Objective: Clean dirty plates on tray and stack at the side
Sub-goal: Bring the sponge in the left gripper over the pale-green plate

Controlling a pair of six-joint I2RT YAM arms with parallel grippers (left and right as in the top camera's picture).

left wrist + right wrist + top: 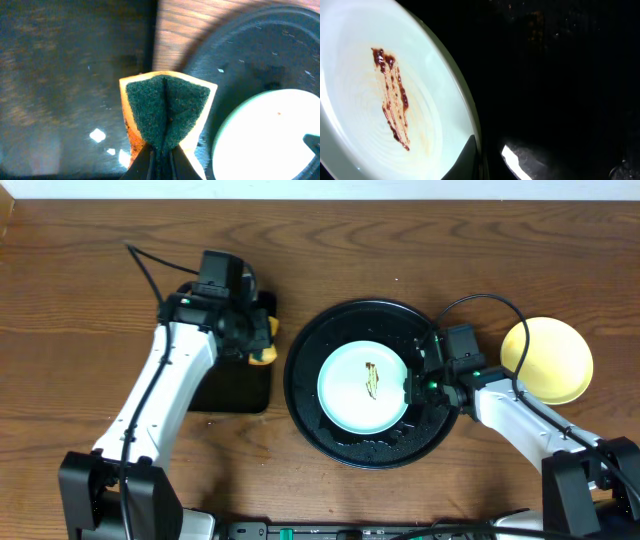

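Observation:
A pale mint-blue plate with a brown smear lies on the round black tray. My right gripper is shut on the plate's right rim. In the right wrist view one finger lies over the plate, the other on the tray side. A pale yellow plate sits on the table right of the tray. No second mint-blue plate shows. My left gripper is shut on a yellow sponge with a green pad, left of the tray.
A smaller rectangular black tray lies under my left arm and also shows in the left wrist view. My left arm's black cable loops above the wood behind it. The tray's rim lies just right of the sponge.

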